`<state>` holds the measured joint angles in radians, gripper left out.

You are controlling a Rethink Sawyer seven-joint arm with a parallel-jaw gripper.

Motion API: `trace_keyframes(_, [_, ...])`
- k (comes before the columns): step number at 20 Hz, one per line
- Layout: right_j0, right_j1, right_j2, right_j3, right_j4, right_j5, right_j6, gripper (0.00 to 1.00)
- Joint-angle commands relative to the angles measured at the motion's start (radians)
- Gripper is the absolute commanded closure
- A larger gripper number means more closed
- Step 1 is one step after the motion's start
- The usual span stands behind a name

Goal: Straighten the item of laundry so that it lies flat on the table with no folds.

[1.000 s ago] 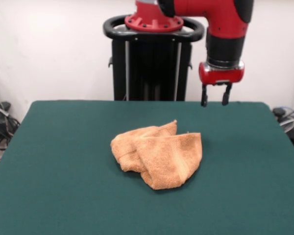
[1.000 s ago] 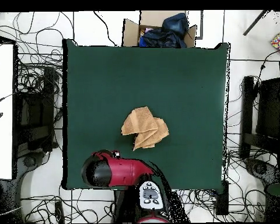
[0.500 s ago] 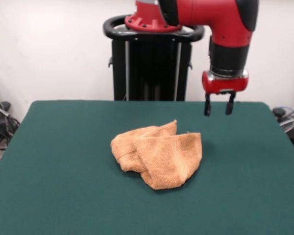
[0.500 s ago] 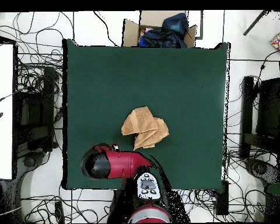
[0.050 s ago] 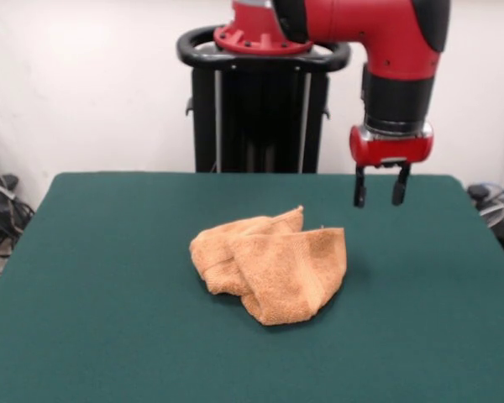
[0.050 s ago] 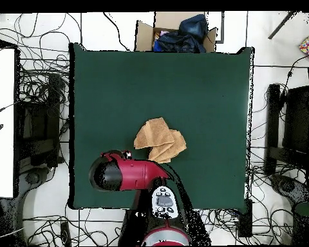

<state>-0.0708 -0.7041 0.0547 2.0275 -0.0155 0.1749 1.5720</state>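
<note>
Nubby orange terry-cloth towel [image 5: 270, 261] on the table [image 5: 109, 294] with its matt green felt top

towel [image 5: 271, 262] on table [image 5: 101, 277], mid-table | claw [image 5: 378, 186] above table, right of and behind towel

Robotics lab, no doubt. Red arm [image 5: 378, 34] on black pedestal [image 5: 260, 109] at green table [image 6: 183, 83], plain white wall behind. Overhead: cables [image 6: 41, 71] sprawled over white floor on every side, equipment racks [image 6: 38, 128] flanking table, cardboard box [image 6: 176, 32] w/ dark cloth at far edge.
</note>
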Motion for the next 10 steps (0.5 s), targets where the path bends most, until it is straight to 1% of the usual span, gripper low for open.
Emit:
trace_keyframes(1, [-0.026, -0.007, 0.054, -0.05, -0.004, 0.107, 0.099, 0.0])
trace_keyframes(6, [-0.05, -0.028, 0.06, -0.004, -0.026, 0.08, 0.092, 0.0])
trace_keyframes(7, [-0.043, -0.001, 0.054, -0.036, -0.02, 0.089, 0.092, 0.0])
trace_keyframes(10, [-0.055, -0.007, 0.064, -0.007, -0.033, 0.082, 0.084, 0.0])
